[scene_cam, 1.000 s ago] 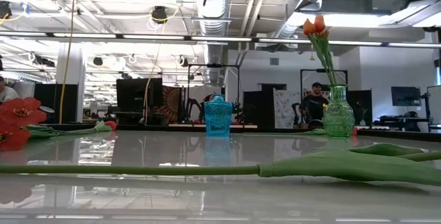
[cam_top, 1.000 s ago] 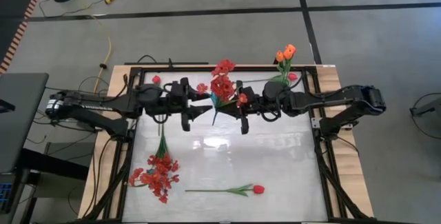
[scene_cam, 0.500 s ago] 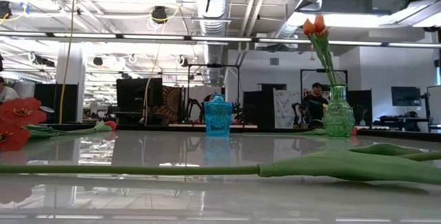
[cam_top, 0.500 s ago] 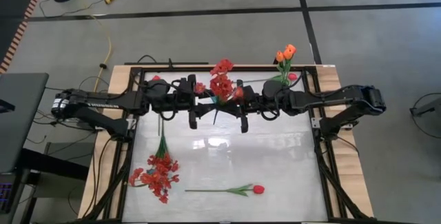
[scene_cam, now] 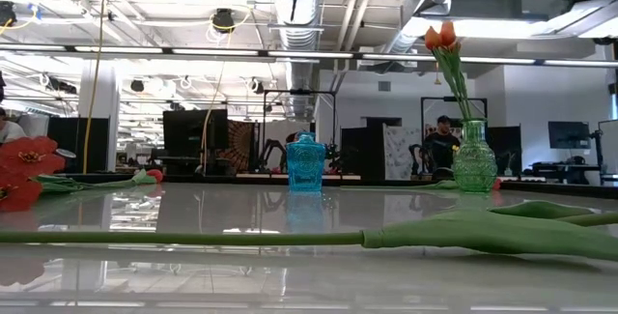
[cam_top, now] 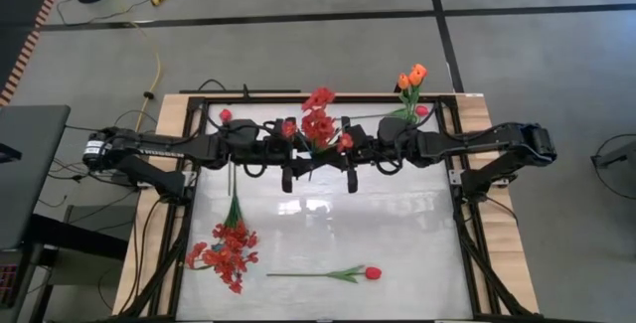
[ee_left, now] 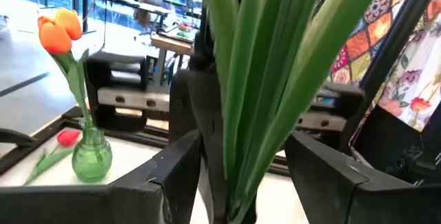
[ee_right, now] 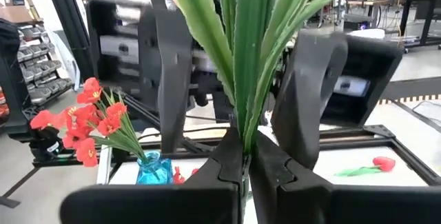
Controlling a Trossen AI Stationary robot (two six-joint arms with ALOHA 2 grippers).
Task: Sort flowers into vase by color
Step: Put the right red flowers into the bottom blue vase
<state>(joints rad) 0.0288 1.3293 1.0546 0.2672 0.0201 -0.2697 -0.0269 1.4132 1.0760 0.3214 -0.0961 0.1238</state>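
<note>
The left gripper (cam_top: pixel 290 169) stands spread wide around the leafy stem of the red spray (cam_top: pixel 320 124), held up over the far middle of the table (cam_top: pixel 397 224). The right gripper (ee_right: pixel 245 156) is clamped on that stem from the right. Both pincers crowd one stem, so if the left closes off-centre, or the right lets go early, the spray could likely twist or drop short of the blue vase (scene_cam: pixel 305 163).

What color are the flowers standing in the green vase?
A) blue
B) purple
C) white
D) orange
D: the green vase holds two orange tulip buds on long stems, seen in the low view and at the table's far right in the high view.
</note>
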